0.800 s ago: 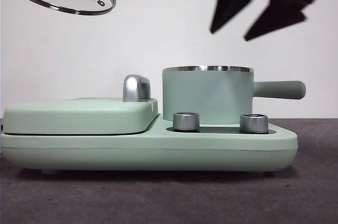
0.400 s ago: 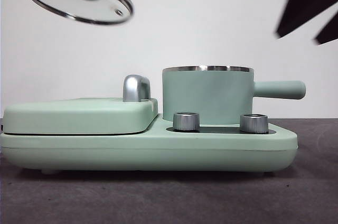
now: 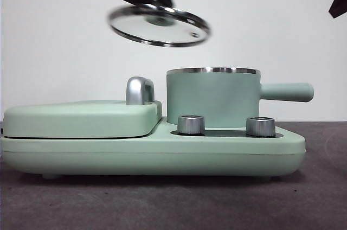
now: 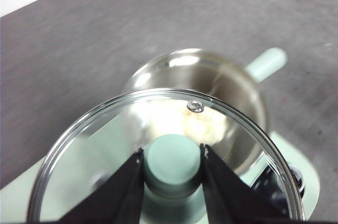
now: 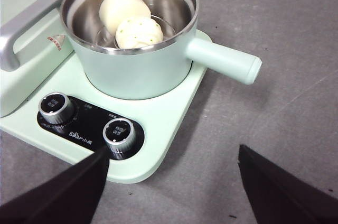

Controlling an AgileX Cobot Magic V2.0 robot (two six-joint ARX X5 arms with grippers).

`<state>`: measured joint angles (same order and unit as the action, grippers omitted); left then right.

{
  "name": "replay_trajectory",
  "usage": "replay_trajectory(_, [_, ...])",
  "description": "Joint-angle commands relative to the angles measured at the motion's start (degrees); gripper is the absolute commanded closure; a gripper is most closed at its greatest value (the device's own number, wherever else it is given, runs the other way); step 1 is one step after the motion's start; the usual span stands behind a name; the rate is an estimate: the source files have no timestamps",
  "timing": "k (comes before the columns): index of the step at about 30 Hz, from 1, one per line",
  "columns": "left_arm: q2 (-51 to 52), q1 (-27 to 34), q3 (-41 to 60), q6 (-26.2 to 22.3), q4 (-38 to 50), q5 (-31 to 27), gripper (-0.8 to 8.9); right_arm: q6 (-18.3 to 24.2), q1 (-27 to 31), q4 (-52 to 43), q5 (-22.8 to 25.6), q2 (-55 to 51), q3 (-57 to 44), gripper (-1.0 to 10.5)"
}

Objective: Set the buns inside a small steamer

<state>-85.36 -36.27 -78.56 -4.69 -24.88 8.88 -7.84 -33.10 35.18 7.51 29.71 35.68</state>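
— so where are the buns (image 5: 131, 20)?
— both lie inside the small steamer (image 5: 137, 63), the smooth one touching the green-flecked one, on the mint base (image 3: 162, 151) upon the worktop (image 3: 162, 203).
— and the glass lid (image 3: 159, 25)?
— tilted in the air above the steamer's left rim; the left tool (image 4: 171, 163) is clamped on its green knob (image 4: 171, 160).
— the right tool (image 5: 171, 182)?
— spread wide and empty, above the worktop beside the dials (image 5: 120, 134).
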Motion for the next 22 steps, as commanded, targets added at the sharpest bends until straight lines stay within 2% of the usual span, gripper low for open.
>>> replay_trajectory(1, [-2.6,-2.4,-1.1,1.4,8.0,0.1,8.03,-0.8,-0.5,-0.3,0.1,0.1,0.2,5.6])
replay_trajectory(11, [-9.4,-5.7,-1.1,1.3,20.7,-1.7,8.03,-0.8,-0.5,-0.3,0.0,0.1,0.2,5.6])
replay_trajectory(22, [-13.7,-5.6,-1.1,1.3,24.1,-2.1,8.03,-2.2,-0.5,0.0,0.1,0.1,0.2,5.6])
